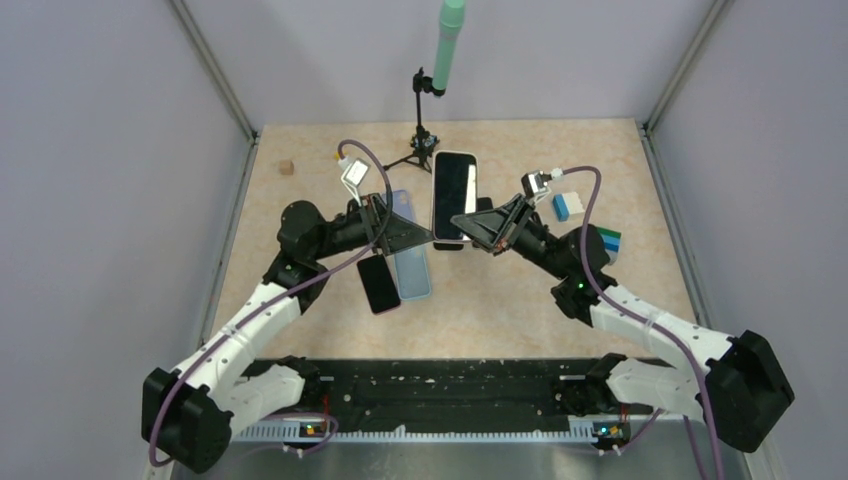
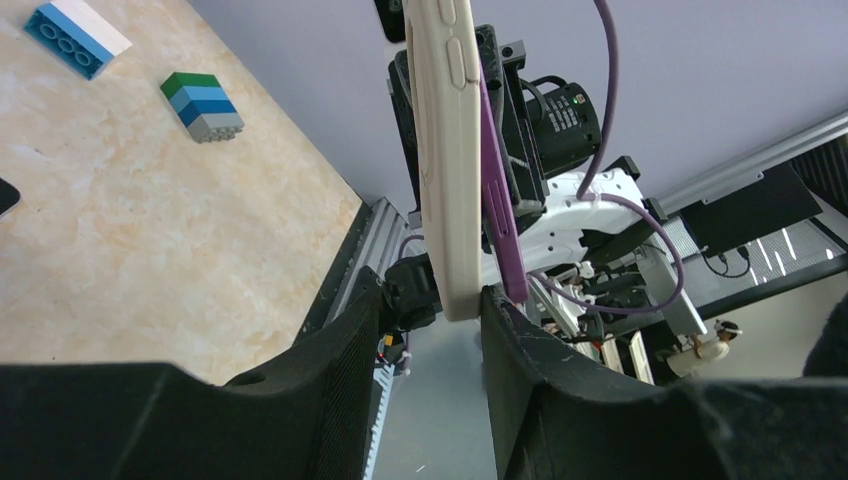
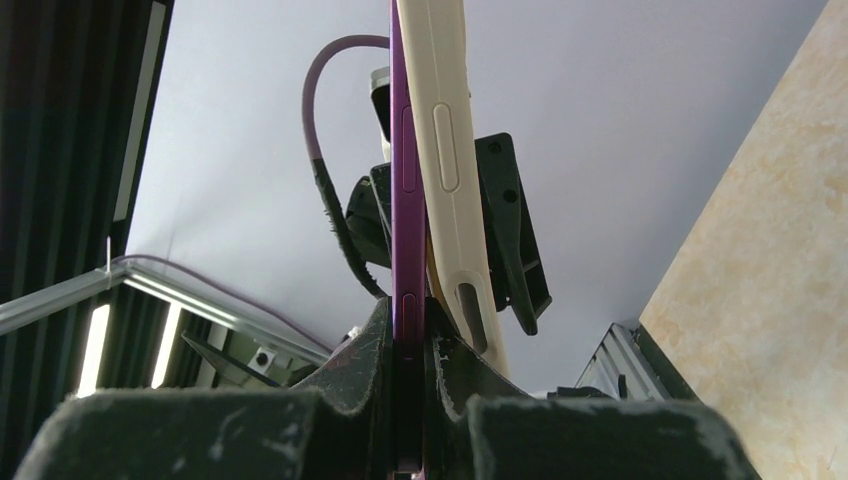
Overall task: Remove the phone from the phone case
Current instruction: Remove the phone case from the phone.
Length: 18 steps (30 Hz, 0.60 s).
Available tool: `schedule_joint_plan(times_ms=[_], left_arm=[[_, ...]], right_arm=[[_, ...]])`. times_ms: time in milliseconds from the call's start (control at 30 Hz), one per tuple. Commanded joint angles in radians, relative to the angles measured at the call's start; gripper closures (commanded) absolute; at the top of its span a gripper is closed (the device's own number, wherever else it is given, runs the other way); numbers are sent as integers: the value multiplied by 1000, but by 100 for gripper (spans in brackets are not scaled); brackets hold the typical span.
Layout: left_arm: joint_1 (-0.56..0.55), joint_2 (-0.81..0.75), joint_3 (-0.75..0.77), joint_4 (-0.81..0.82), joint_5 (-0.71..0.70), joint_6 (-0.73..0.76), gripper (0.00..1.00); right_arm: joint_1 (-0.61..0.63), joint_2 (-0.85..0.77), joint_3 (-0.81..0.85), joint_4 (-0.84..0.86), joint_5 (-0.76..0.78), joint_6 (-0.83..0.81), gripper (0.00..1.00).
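Right gripper is pinching shut on the edge of the purple phone, which is showing alongside the cream phone case, both raised above the table, while the left gripper is straddling the case's end, though I cannot tell whether it is clamping.

a purple phone in a cream silicone case is raised over the beige surface's middle. left of it lie a clear plastic case and a black phone; right, a blue-and-white toy brick; behind, a black tripod.
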Motion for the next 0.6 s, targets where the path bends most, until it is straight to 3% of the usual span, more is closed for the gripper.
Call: schedule_joint_plan(times_ms=[0,133,233,300,367,500,567], left_arm=[[-6,19,47,4,-58,17,55],[-7,35,63,-41,-78,62,56],[-7,57,72,-51,-73,70,62],[-8,72,75,-49,-64,66,74],[-8,86,77,-42,-63,60,98],[-7,90,82,-81,-128,90,100],[-8,79,99,-179,-225,151,100]], right_arm=[[-6,13,54,129,-31,30,100],[-4,42,71,133,-49,21,100],[-4,58,73,140,-58,11,100],[-3,69,75,142,-68,4,100],[-3,81,81,145,-84,-6,100],[-4,96,84,119,-112,-32,100],[-5,100,80,95,-128,-42,100]])
